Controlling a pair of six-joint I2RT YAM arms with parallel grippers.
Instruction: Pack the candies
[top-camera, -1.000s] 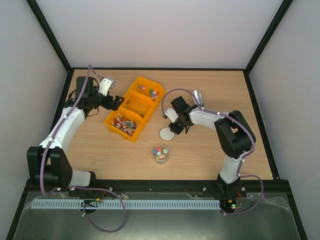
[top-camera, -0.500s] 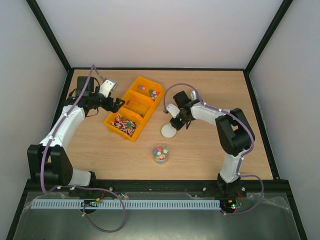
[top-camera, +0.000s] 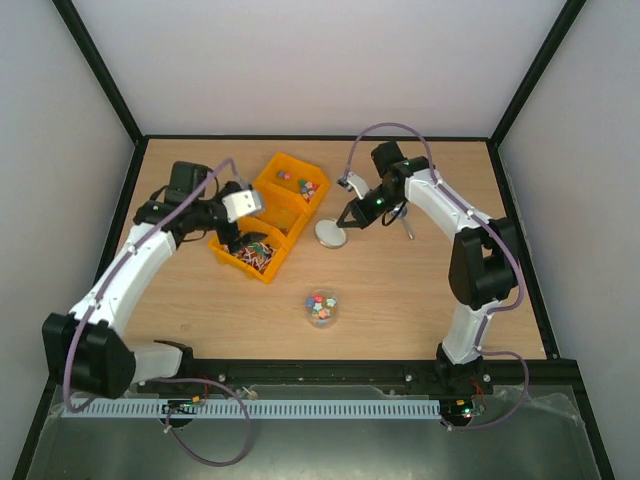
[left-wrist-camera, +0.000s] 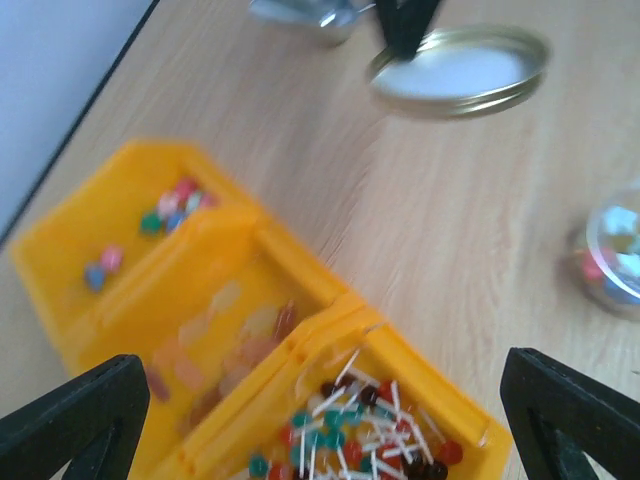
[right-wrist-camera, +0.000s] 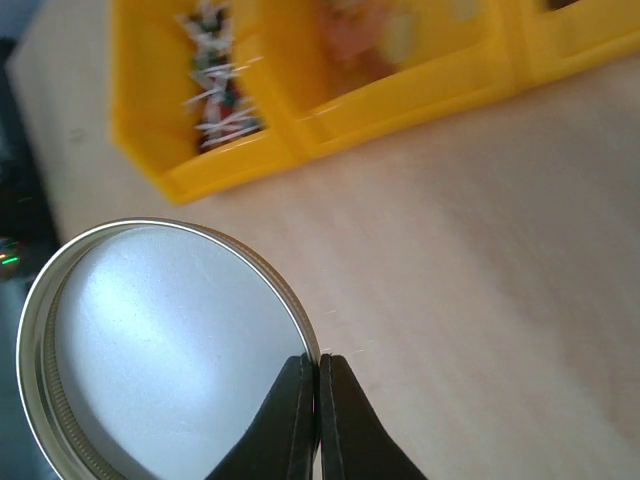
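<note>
the candies (top-camera: 303, 184) lie in 2 places. a small cluster of pink, green, blue and red ones sits in the end compartment of the yellow bin (top-camera: 290, 219), the end farthest from the arm bases. seen from the left wrist, that cluster is ahead of the left gripper (left-wrist-camera: 322, 357) and off to the picture's left. the rest of the candies fill a small clear jar (top-camera: 331, 314) that stands open on the wooden table (top-camera: 200, 300). the jar is well apart from both grippers, on the base side of them and closer to the right one.

the right gripper (right-wrist-camera: 319, 365) is pinched tight on the rim of a round metal lid (right-wrist-camera: 150, 340), its 2 fingers pressed together with only the rim between them. the lid's hollow side faces the wrist camera. the lid hangs on the bin side of the gripper, just beside the bin's long wall and not touching it. whether it rests on the table or is lifted off it cannot be told.

the left gripper hangs above the bin with its jaws spread wide and nothing between them. under it are the bin's middle compartment, holding some pale, blurred pieces, and the near compartment, filled with thin sticks (left-wrist-camera: 360, 420) with coloured heads. from this gripper the lid is far ahead, past the bin, and the jar is ahead to the right.
</note>
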